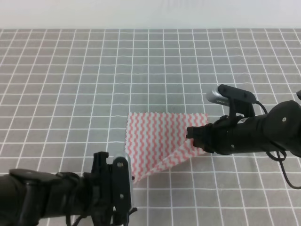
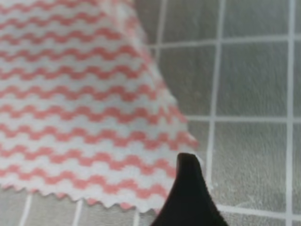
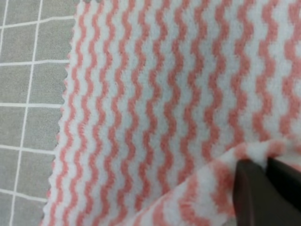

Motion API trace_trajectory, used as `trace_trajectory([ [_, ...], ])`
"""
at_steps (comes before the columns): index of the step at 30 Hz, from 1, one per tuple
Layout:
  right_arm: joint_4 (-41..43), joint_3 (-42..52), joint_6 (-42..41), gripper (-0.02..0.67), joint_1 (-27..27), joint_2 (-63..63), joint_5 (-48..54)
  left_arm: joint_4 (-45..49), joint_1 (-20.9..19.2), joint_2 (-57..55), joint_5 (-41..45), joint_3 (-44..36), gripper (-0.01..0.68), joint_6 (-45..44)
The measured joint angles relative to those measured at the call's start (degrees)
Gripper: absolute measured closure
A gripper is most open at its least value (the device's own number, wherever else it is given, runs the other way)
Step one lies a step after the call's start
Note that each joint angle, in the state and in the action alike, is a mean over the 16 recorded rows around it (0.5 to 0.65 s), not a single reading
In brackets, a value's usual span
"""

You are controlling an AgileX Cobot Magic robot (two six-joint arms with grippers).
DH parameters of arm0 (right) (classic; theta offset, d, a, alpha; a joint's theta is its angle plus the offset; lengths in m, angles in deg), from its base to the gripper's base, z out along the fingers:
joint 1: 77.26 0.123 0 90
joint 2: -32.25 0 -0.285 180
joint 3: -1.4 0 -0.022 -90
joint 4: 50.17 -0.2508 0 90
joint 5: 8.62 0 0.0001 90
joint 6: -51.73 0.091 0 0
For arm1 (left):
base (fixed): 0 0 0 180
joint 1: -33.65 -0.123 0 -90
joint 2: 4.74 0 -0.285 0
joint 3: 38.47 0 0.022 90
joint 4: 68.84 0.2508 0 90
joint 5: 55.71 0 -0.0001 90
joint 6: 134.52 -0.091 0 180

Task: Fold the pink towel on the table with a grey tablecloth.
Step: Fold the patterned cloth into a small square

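The pink towel (image 1: 160, 136) lies in the middle of the table with a grey tablecloth (image 1: 70, 70). Its near edge is raised, so the paler underside shows as a slanted band. My right gripper (image 1: 192, 135) is shut on the towel's right near corner and holds it above the cloth. In the right wrist view its dark fingers (image 3: 251, 195) pinch a fold of the towel (image 3: 164, 94). My left gripper (image 1: 130, 181) is at the towel's left near corner. In the left wrist view one dark fingertip (image 2: 188, 193) is just beside that corner of the towel (image 2: 80, 108), which is not gripped.
White grid lines cover the grey cloth (image 2: 249, 80) on all sides of the towel. The pale back edge of the table (image 1: 150, 19) runs across the top. The black left arm comes in low from the near side and the black right arm from the right, and a cable (image 1: 284, 172) hangs from the right one.
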Motion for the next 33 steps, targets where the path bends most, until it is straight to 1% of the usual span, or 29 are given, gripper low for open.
trace_trajectory([
  [6,0.0,0.0,0.0,0.663,0.0,0.0,0.0,0.0,0.0,-2.4,-0.9,0.9,0.203,-4.1],
  [15,0.1,0.0,0.0,0.663,0.0,0.0,0.1,-0.1,0.0,-3.6,-2.2,3.0,0.206,-4.3],
  [33,0.1,0.0,-0.1,0.662,0.0,-0.3,0.2,-0.2,0.0,-5.3,-2.2,4.5,0.313,-1.7],
])
